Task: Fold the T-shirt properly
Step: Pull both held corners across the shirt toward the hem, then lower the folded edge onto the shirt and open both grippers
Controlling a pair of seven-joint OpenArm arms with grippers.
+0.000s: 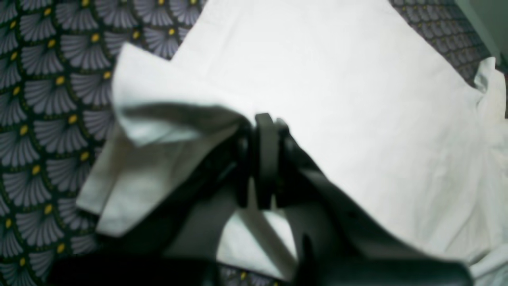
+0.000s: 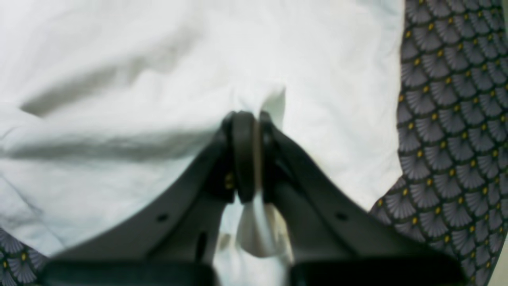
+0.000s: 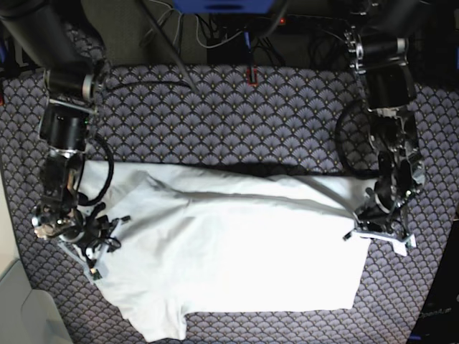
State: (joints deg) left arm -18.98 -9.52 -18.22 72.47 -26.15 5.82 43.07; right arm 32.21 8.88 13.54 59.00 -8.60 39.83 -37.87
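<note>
The white T-shirt (image 3: 237, 251) lies spread across the patterned table, wrinkled along its far edge. My left gripper (image 3: 373, 233) is at the shirt's right end in the base view. In the left wrist view the left gripper (image 1: 270, 119) is shut on a raised flap of the T-shirt (image 1: 337, 79), which folds over to the left of the fingers. My right gripper (image 3: 90, 251) is at the shirt's left end. Seen from the right wrist, the right gripper (image 2: 254, 117) is shut on a pinched fold of the T-shirt (image 2: 139, 59), with cloth showing between the fingers.
A dark fan-patterned cloth (image 3: 237, 122) covers the table around the shirt. Cables and dark equipment (image 3: 215, 29) run along the back edge. The table's left edge (image 3: 8, 236) lies close to my right arm, with a pale surface (image 3: 21, 308) beyond it.
</note>
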